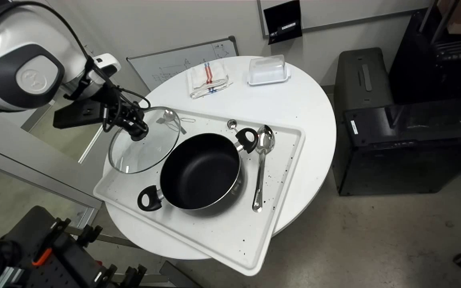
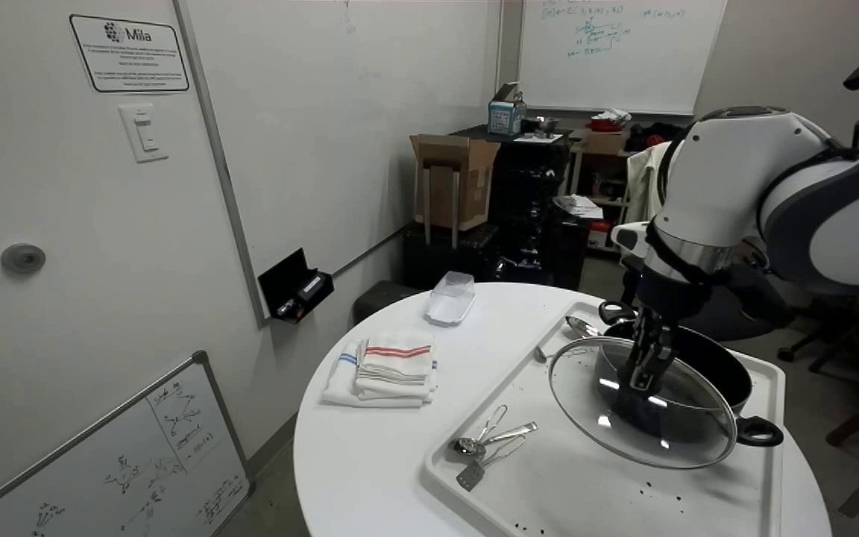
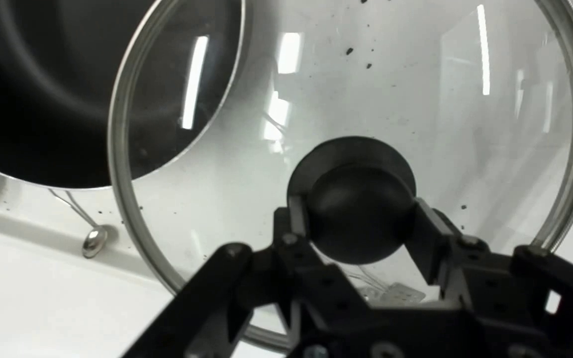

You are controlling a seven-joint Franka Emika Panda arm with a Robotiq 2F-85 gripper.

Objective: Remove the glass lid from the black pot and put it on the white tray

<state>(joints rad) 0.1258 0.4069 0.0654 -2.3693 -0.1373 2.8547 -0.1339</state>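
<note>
Glass lid [image 1: 156,146] and gripper [image 1: 137,131] meet, in an exterior view, over the left part of the white tray [image 1: 218,242], with the lid just left of the black pot [image 1: 200,170]. The pot stands upright on the tray, its dark inside showing, one handle reaching to the far right and one to the near left. A large metal spoon [image 1: 261,166] lies on the tray right of the pot, bowl at the far end; a small metal spoon [image 1: 232,124] lies close to the pot's far handle. The tray rests on a round white table [image 1: 314,128], its near corner jutting past the table's edge.

In an exterior view the robot arm [image 2: 735,179] comes in from the right and points down at the lid, which is raised above the tray on the near side of the pot. Its rim slants, lower towards the right, and crosses the pot's outline; whether the two touch, I cannot tell. Small metal utensils [image 2: 470,476] lie near the tray's left corner. Farther left on the table are folded cloths [image 2: 398,365] with red and blue stripes, and a clear-topped container [image 2: 452,306] stands at the far side.

In the wrist view the jaws are closed on the lid's dark knob [image 3: 361,219], the fingers [image 3: 426,248] set against its left and right sides. The pot is to the left, partly seen through the glass, and the small metal spoon lies between it and the tray's edge.
</note>
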